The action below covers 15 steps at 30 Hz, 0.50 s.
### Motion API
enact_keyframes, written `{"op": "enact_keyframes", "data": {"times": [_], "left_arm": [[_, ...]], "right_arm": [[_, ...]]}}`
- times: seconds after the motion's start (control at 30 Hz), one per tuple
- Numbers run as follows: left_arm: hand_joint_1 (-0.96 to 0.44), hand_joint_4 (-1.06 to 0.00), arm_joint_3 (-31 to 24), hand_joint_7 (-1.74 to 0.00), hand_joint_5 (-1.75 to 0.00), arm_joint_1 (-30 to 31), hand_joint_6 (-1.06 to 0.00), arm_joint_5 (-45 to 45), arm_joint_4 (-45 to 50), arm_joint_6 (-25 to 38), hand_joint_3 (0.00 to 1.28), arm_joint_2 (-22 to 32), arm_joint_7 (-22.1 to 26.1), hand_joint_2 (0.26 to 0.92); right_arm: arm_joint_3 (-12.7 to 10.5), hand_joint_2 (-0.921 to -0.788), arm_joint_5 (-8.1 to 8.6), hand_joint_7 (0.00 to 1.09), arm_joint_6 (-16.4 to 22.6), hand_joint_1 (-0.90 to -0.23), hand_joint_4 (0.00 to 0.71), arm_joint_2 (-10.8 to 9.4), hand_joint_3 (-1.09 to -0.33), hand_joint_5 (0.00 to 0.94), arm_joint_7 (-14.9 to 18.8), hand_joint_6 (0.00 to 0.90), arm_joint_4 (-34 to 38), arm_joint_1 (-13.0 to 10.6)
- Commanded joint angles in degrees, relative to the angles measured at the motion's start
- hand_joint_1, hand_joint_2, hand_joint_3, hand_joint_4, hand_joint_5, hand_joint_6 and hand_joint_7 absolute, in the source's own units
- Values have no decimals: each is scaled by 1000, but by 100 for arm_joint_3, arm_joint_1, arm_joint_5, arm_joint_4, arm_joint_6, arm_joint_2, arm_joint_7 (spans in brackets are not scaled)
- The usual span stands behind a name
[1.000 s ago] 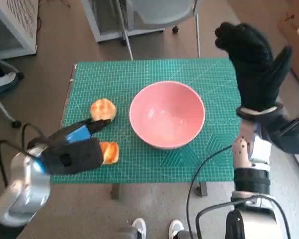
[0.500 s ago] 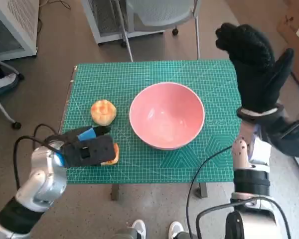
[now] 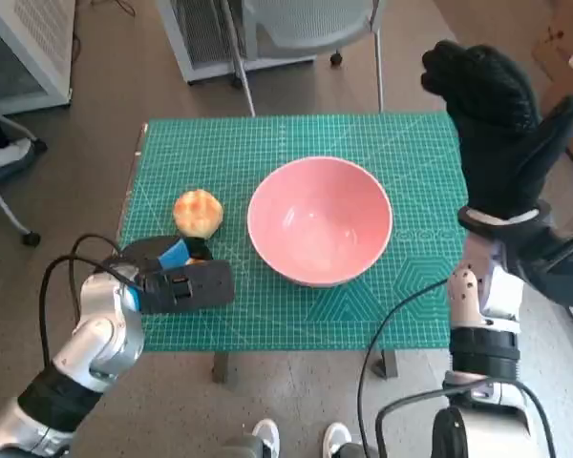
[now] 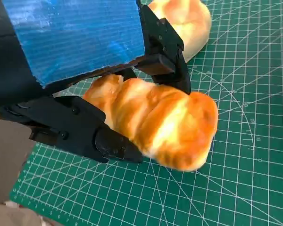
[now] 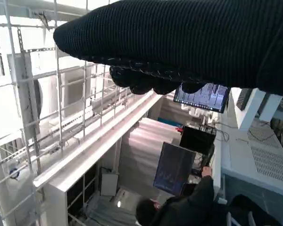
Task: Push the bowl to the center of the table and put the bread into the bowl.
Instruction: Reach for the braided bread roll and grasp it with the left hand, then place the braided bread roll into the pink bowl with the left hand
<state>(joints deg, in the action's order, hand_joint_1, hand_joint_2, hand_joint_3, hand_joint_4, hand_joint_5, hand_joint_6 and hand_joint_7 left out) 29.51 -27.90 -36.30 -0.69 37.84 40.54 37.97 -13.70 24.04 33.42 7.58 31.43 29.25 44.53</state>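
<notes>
Green gridded cutting mat (image 3: 296, 138) covers the surface — brown floor around.
One pink bowl (image 3: 320, 221), two bread rolls — left hand (image 3: 177, 281) fingers (image 4: 85, 134) clasp one (image 4: 160, 125); the other (image 3: 198, 212) lies free; right hand (image 3: 497, 124) raised, fingers spread.

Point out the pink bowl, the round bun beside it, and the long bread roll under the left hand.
Pink bowl (image 3: 320, 221): head view, on its inner bottom.
Round bun (image 3: 198, 212): head view, on its top crust.
Long bread roll (image 4: 167, 127): left wrist view, on its glazed upper side between the fingers.
</notes>
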Motion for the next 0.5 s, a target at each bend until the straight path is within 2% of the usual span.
{"op": "enact_keyframes", "data": {"times": [0.03,0.1,0.2,0.3,0.5], "left_arm": [[1,-699,-203,-1146,-1004,183,-782,135,393,-157,27,99,277,903],[2,-706,-595,-1090,-1085,304,-759,409,1035,-329,25,314,445,907],[2,-713,-759,-1043,-1151,385,-738,472,1252,-391,24,366,530,911],[2,-733,-1285,-1057,-1139,425,-718,762,1814,-420,25,421,606,910],[2,-755,-1735,-1082,-1109,426,-698,941,2245,-453,25,443,621,910]], "right_arm": [[-9,-921,24,15,-85,-617,330,-31,-538,2,-51,382,-61,-156],[-7,-921,21,14,-87,-620,330,-47,-537,2,-83,381,-113,-191],[1,-921,19,13,-99,-622,329,-52,-535,1,-104,381,-155,-214],[18,-921,-2,12,-87,-623,328,-73,-535,1,-135,381,-165,-236],[27,-921,-3,10,-81,-625,329,-90,-535,1,-143,380,-166,-259]]}}
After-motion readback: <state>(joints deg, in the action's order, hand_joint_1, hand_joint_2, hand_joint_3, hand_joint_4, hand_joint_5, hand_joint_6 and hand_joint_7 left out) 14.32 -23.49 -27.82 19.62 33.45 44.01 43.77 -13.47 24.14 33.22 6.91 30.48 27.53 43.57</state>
